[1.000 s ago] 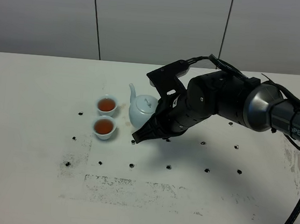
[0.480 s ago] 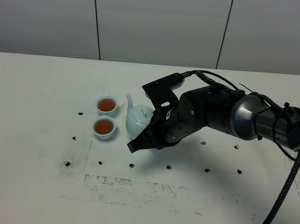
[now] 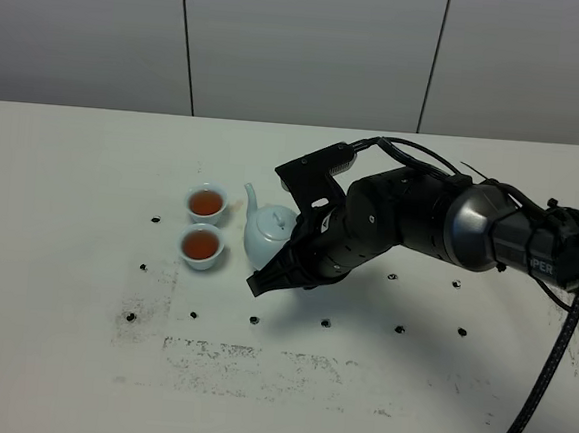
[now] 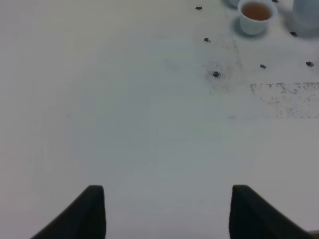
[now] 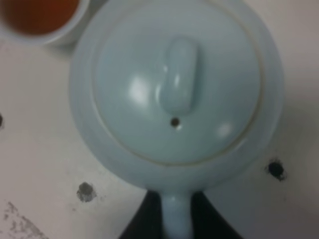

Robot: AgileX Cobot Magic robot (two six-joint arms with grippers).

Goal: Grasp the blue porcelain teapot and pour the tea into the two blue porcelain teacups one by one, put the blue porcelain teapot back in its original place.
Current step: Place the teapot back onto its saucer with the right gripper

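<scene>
The teapot (image 3: 269,232) is glossy pale-blue porcelain, round-bodied, with a thin curved spout rising toward the cups and a domed lid (image 5: 177,79) topped by an oblong knob and pierced by one small vent hole. Two cups (image 3: 206,203) (image 3: 201,247) of the same glaze, small handleless bowls, stand just left of it, one behind the other, each holding amber tea. The desk (image 3: 59,339) is matte white, scuffed with grey smudges and dotted with small dark screw holes in rows.

One black arm (image 3: 440,213), bulky and smooth with a metallic band, reaches in from the right. Its right end effector (image 3: 265,278) is clenched on the teapot's handle (image 5: 175,214): the wrist view shows the narrow handle pinched between the two dark fingers (image 5: 142,224), with the pot's body directly ahead of them. The teapot sits low at the desk beside the cups; whether its base touches cannot be told.

The left end effector (image 4: 164,211) hangs over bare desk well away from the teapot, gripping nothing, its two dark fingertips visibly apart, with one cup (image 4: 255,16) far ahead.
</scene>
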